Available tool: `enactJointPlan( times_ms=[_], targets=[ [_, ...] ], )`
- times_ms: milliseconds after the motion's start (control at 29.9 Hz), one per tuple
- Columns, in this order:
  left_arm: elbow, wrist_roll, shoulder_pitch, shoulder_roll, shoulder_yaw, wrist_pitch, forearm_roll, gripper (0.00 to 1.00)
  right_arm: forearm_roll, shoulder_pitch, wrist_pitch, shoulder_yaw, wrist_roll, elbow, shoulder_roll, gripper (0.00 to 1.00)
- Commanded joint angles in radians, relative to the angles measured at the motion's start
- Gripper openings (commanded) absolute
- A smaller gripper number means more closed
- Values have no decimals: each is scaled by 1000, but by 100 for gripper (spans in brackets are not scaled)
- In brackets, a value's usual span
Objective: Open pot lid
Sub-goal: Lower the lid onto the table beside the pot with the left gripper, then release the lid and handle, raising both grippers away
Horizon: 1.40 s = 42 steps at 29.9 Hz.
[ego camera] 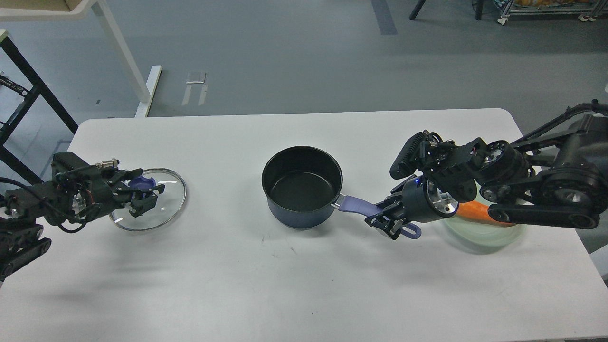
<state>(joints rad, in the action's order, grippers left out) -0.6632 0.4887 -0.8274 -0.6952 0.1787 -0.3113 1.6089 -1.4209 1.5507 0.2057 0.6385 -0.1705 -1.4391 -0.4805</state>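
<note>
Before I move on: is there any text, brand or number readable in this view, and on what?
None readable. The lid shows only small white glints on its glass, too small to read as lettering. The pot, its handle and the plate show no markings.

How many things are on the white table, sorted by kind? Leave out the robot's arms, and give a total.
Saucepan: 1
Glass lid: 1
Pale green plate: 1
Orange carrot-like item on the plate: 1
Total: 4
</note>
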Motion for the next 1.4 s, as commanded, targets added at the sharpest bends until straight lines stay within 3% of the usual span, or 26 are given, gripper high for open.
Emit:
enactJointPlan(
  times_ms=[0,67,334,602,736,870,936,1070,1237,1371],
  targets=[
    [-3,0,-9,-4,-4,3,-24,87,2,0,0,-2,0,0,0,38],
    [-4,0,-22,-7,-4,6,-52,88,2,0,0,-2,0,0,0,46],
    [-4,0,-119,-18,-4,15,-338,99,88,11,-3,-36,-1,-1,-30,97],
    [-3,0,-237,-7,-8,159,-814,99,233,15,-14,-196,-3,11,-121,97],
    [-1,0,-263,-1,-21,268,-1059,99,355,-33,-14,-377,-3,52,-205,98],
    [2,0,-282,39,-21,282,-1251,99,441,-132,-15,-546,-1,83,-219,98],
    [4,0,-298,88,-25,276,-1383,99,531,-249,-17,-739,-1,133,-219,98],
    [4,0,-295,123,-122,285,-1478,99,609,-371,-19,-960,-1,196,-217,98],
    [4,-73,-283,174,-224,302,-1494,99,810,-509,-40,-1147,-4,288,-219,99],
    [28,-99,-272,218,-283,343,-1595,99,1018,-577,-54,-1217,-9,345,-217,99]
  ],
)
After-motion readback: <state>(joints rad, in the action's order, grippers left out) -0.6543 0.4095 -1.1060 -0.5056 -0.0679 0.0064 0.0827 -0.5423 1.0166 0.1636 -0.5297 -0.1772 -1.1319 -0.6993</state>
